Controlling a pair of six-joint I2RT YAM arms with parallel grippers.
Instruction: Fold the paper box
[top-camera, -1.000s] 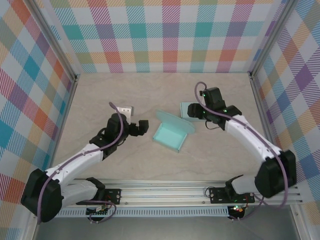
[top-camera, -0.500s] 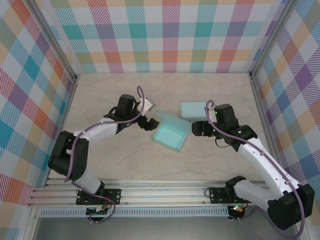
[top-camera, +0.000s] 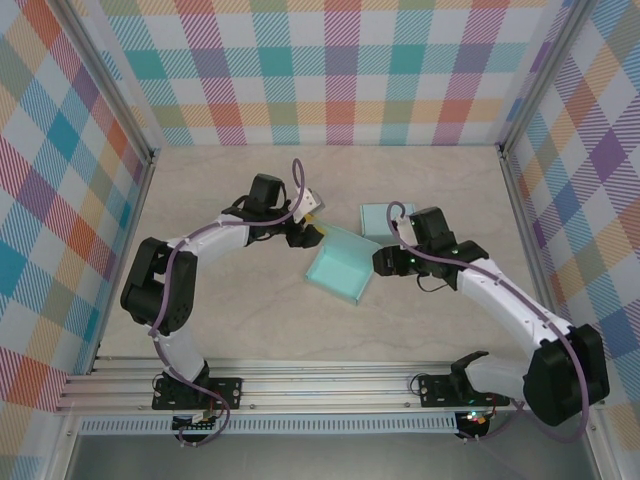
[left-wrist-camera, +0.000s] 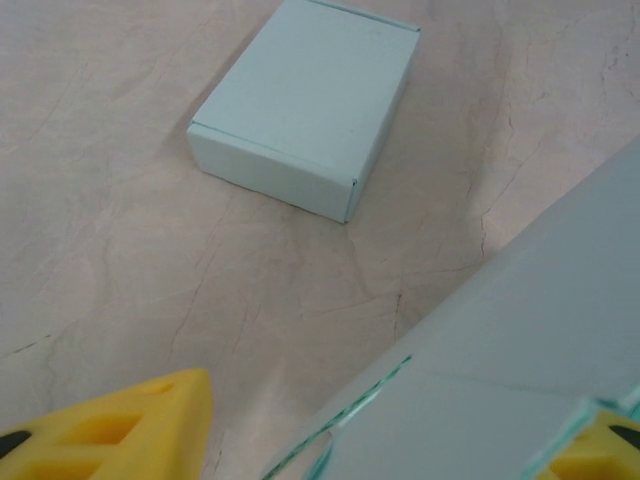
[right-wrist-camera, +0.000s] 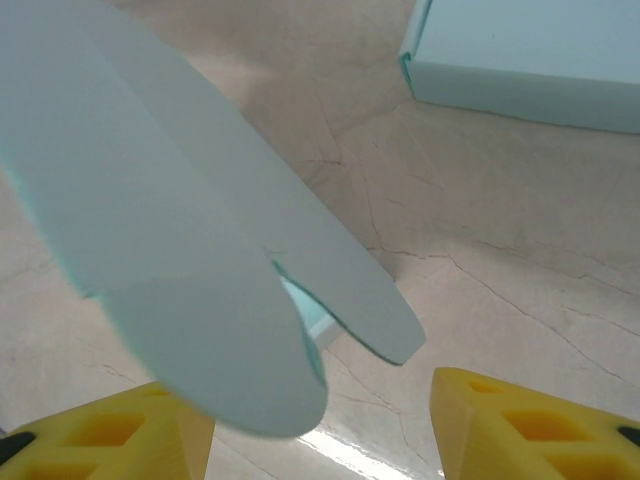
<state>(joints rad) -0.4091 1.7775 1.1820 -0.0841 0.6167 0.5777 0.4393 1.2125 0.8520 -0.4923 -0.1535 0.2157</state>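
The teal paper box lies open in the middle of the table with its lid raised at the back. My left gripper is at the lid's left corner. In the left wrist view the pale lid panel runs between the yellow fingertips and lies against the right-hand one; the jaws stand apart. My right gripper is at the box's right side. Its wrist view shows a rounded flap hanging in front of the left finger, with the jaws open.
A second, closed teal box sits just behind the open one, also seen as a closed box and a box edge. Plaid walls enclose the table; a metal rail runs along the near edge.
The left arm swung from just left of the open box to the lid's left corner. The right gripper came from the closed box down to the open box's right side. Both jaws narrowed.
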